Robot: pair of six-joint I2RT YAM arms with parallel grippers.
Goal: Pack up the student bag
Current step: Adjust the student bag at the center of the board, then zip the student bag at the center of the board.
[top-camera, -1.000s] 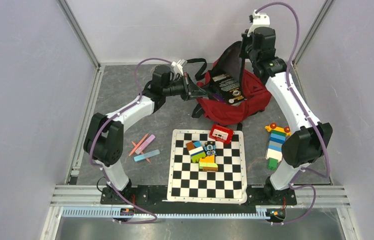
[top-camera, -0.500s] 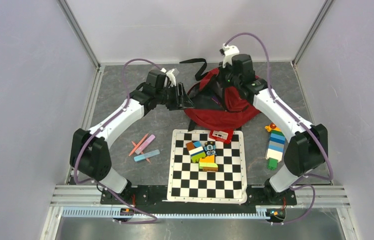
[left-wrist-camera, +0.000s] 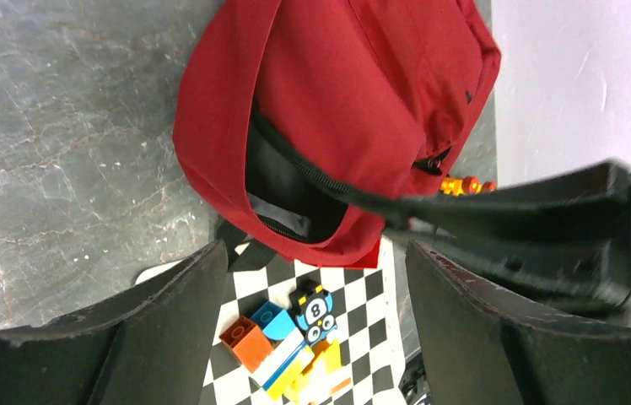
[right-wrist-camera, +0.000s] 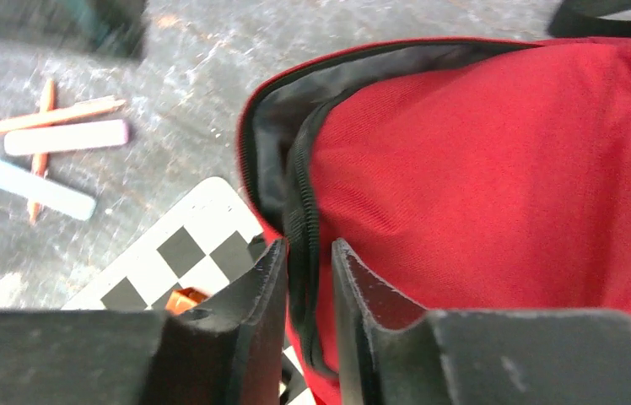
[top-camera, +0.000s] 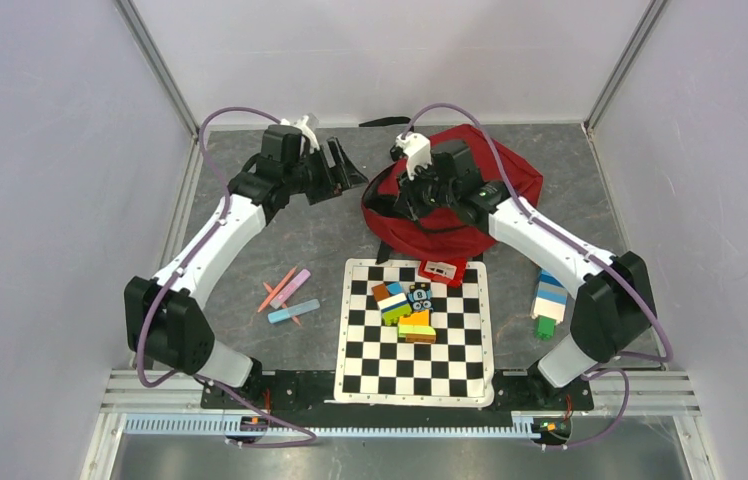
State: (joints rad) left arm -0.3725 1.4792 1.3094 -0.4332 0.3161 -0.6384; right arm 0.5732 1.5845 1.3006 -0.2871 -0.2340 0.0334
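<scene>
The student bag (top-camera: 480, 185), dark red with black zippers, lies slumped on the grey floor at the back centre. In the left wrist view the student bag (left-wrist-camera: 354, 110) shows a dark gap under its zipper edge. My left gripper (top-camera: 342, 170) hangs to the left of it, apart from it; the left gripper (left-wrist-camera: 316, 257) is open wide and holds nothing. My right gripper (top-camera: 412, 198) is over the bag's left rim. In its wrist view the right gripper (right-wrist-camera: 308, 253) stands slightly open, with the black zipper edge of the bag (right-wrist-camera: 506, 186) lying loose in the gap.
A chequered mat (top-camera: 370, 370) lies in front of the bag with a pile of bricks (top-camera: 405, 308) and a small red toy box (top-camera: 442, 268) at its far edge. Chalk sticks (top-camera: 290, 297) lie to the left, a brick tower (top-camera: 548, 300) to the right.
The bag, held up and open a second ago, has dropped flat. Both grippers have opened and let it go. The left arm pulled back left; the right arm came down over the rim.
</scene>
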